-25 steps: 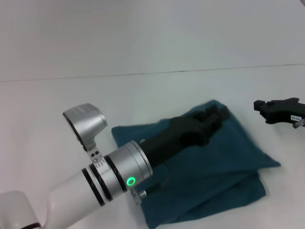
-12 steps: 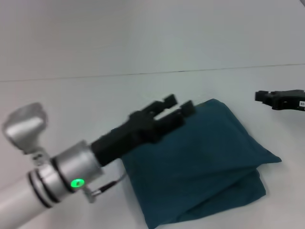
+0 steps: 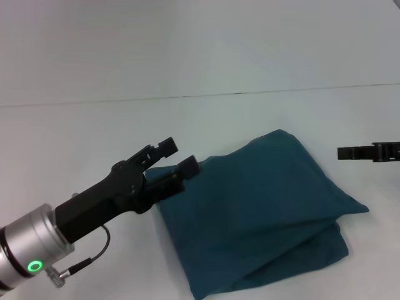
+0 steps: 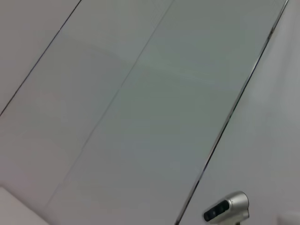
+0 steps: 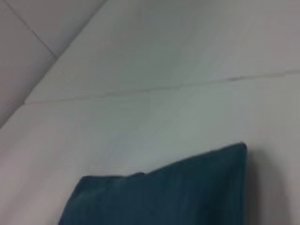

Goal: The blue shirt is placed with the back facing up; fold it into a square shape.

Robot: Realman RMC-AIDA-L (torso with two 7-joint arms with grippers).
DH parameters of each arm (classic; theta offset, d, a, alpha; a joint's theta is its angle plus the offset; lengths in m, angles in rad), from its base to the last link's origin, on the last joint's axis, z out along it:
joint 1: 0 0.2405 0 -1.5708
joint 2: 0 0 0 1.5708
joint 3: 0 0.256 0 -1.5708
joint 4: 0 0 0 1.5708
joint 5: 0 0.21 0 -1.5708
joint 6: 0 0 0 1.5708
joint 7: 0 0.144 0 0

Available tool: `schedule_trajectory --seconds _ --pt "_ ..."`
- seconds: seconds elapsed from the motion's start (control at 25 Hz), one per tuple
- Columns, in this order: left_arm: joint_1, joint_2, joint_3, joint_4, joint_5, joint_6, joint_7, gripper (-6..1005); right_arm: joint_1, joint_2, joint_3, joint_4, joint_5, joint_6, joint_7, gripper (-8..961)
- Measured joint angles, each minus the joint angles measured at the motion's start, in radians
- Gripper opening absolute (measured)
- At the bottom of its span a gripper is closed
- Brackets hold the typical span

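While the white table (image 3: 94, 131) takes up most of the head view, the blue shirt (image 3: 262, 212) lies on its right half as a folded, roughly 4-sided bundle with at least 2 layers showing along its near right edge. One corner juts out on the right, so the outline is closer to a skewed diamond than a clean square. The right wrist view shows only part of the shirt (image 5: 164, 192) against the bare table.

Compared with 1 second ago, the left gripper (image 3: 175, 164) has drawn back off the cloth: it was then stretched across the middle of the bundle, and now sits at the shirt's left edge, raised and tilted up, its 2 fingers apart and holding nothing. The right gripper (image 3: 350, 152) has likewise slid toward the right border of the head view, clear of the shirt, and whether its claw is apart or together cannot be told.

With both arms retreating and the cloth released, the folding may or may not be finished; what may remain is squaring that protruding right corner, if anything is done at all.
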State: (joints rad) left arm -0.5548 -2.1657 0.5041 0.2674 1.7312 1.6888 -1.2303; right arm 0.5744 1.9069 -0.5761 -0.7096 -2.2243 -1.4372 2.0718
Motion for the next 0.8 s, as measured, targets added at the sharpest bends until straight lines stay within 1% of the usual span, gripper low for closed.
schedule_trajectory --seconds 0.08,0.12,0.32,0.52,0.64,0.8 --pt "0.011 0.0 0.008 0.01 0.001 -0.005 0.008 914 0.009 0.0 -0.001 0.002 -0.033 0.011 0.049 242" --pt "0.018 0.0 0.012 0.014 0.001 -0.009 0.014 922 0.015 0.004 -0.003 0.006 -0.049 0.018 0.07 242" --pt "0.035 0.0 0.02 0.029 0.002 -0.013 0.028 936 0.057 0.04 -0.009 0.047 -0.123 0.106 0.119 259" --pt "0.054 0.001 0.028 0.055 0.002 -0.016 0.029 936 0.099 0.061 -0.025 0.108 -0.173 0.201 0.135 284" --pt "0.064 0.002 0.044 0.076 0.004 -0.016 0.026 936 0.101 0.066 -0.024 0.11 -0.174 0.221 0.137 299" --pt "0.067 0.003 0.053 0.084 0.01 -0.02 0.022 937 0.095 0.064 -0.02 0.104 -0.172 0.224 0.135 319"
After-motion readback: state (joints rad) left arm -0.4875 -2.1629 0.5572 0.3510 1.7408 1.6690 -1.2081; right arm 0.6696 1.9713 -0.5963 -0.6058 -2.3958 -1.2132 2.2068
